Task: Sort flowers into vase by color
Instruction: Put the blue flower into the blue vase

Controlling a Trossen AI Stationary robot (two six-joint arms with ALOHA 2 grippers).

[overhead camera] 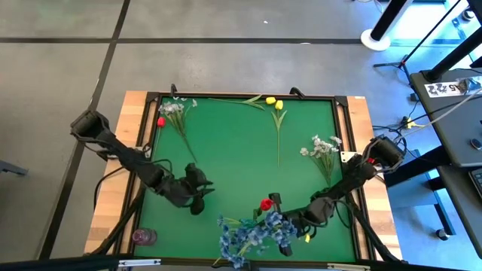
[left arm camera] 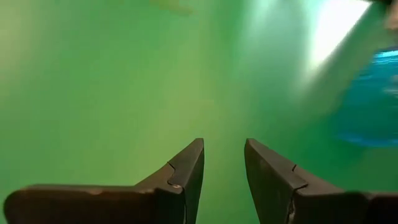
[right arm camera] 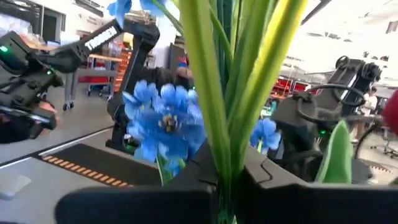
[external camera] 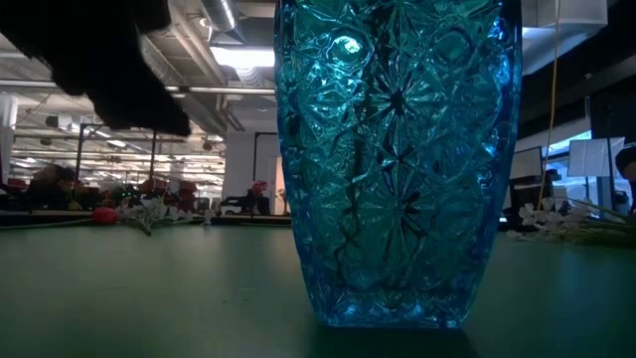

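Near edge, far left: small purple vase, nothing in it that I can see. Far-left corner: red tulip with a white spray, loose on the mat. My left gripper hovers over bare green mat, fingers slightly parted, holding nothing. Yellow tulips unsorted at the far edge. My right gripper is clamped on the blue bunch stems at the near edge; second red tulip just beside. White spray at right untouched. Sorting barely begun.

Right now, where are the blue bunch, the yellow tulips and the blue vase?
blue bunch (overhead camera: 248,233), high view, on its blossoms.
yellow tulips (overhead camera: 274,102), high view, on a yellow head.
blue vase (external camera: 397,159), low view, on its cut-glass wall.
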